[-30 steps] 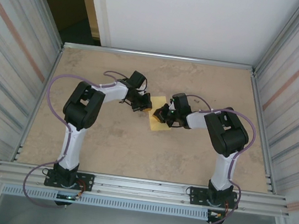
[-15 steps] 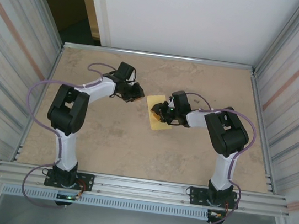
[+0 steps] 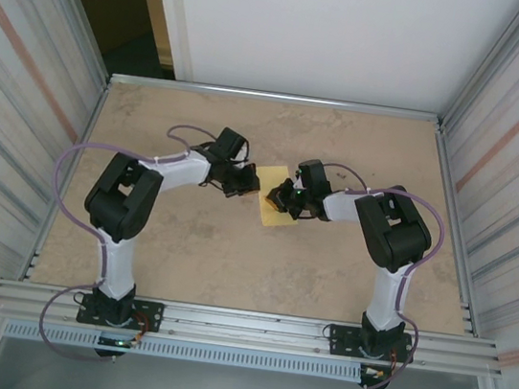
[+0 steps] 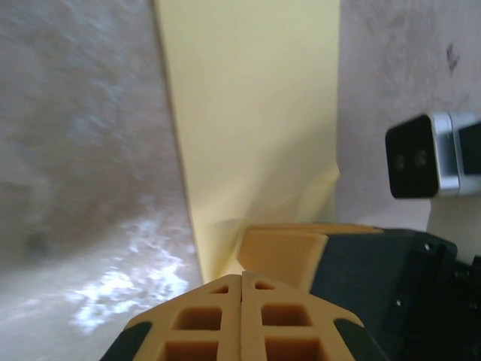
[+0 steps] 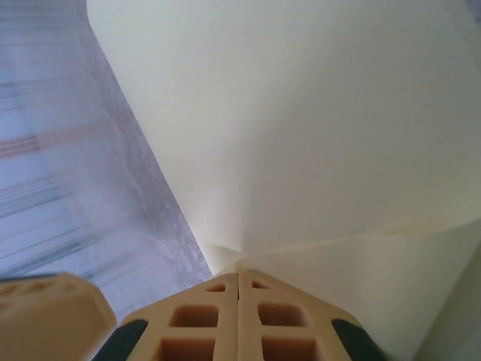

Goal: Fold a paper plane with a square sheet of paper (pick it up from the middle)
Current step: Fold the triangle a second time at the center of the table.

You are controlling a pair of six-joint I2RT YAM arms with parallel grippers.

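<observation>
The square sheet of paper [image 3: 277, 218] lies in the middle of the counter [image 3: 364, 141], with a hand on each side.

The paper is partly folded, and its long way runs from the far edge toward the near edge. The right hand [image 3: 276, 198] is nearer, right over the middle. It is clenched, and it looks like it pinches a raised fold. The left hand [image 3: 244, 186] is clenched too, with its tips at the paper's left edge. I cannot tell if it pinches any paper.
</observation>
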